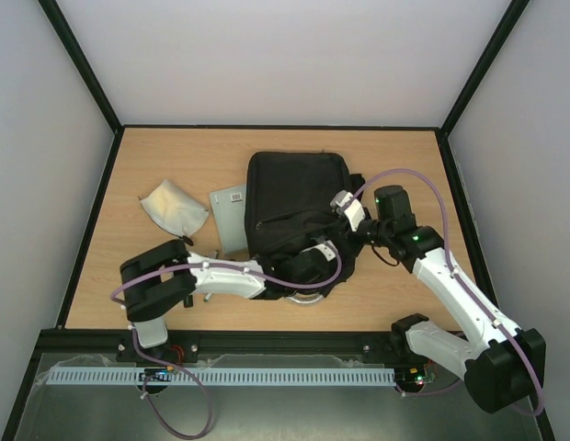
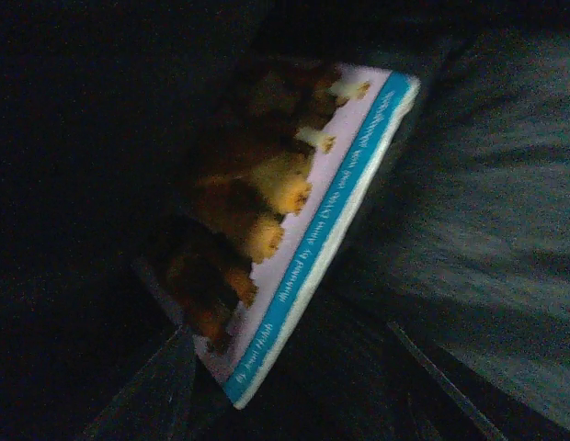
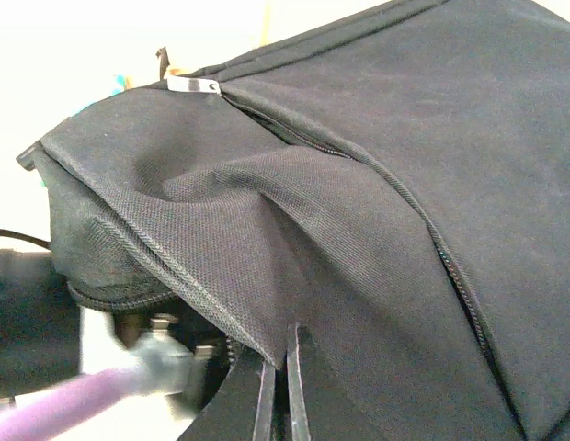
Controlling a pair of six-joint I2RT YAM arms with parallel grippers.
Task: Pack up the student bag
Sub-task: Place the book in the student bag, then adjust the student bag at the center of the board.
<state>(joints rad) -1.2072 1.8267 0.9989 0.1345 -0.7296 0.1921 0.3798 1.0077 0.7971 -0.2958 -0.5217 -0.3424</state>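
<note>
The student bag (image 1: 290,197) lay flat mid-table (image 1: 156,156), black, its open end toward the arm bases. Just left of the bag sat a grey flat case (image 1: 230,220), its edge touching or nearly touching the bag's side. Further left of the bag was a beige pouch (image 1: 175,207), apart from the case. Inside the bag, the left wrist view showed a book (image 2: 294,230) with a blue band and brown and golden puppies on the cover, tilted, with dark fabric all round it.

The left arm (image 1: 221,276) reached into the bag's near opening. The bag's fabric covered the left gripper from above, and the wrist view was too dark to tell how far its jaws stood apart. A purple cable (image 1: 303,283) looped across the bag's near end.

The right gripper (image 3: 280,354) was at the bag's right side, fingers pressed together on a fold of the bag's fabric and pulling it up taut. A silver zip pull (image 3: 193,85) sat higher on the bag.
</note>
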